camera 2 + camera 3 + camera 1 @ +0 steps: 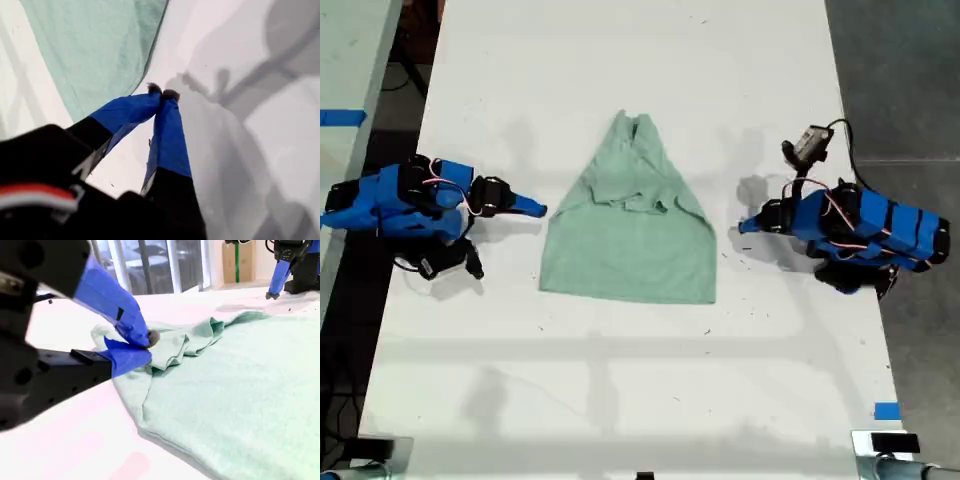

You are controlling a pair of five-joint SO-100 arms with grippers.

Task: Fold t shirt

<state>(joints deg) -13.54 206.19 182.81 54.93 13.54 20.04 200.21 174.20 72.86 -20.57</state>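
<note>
The t shirt (630, 235) sits half-folded mid table (620, 60) between both arms, looks light and floppy, so pinch a hem corner; first gripper (162, 92) and second gripper (149, 347) both closed, empty

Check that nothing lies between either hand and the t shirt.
Nothing visible stands in the way. Only bare table lies between my first hand and the edge of the t shirt, and my second hand faces straight onto the cloth. Both hands are shut and hold nothing.
</note>
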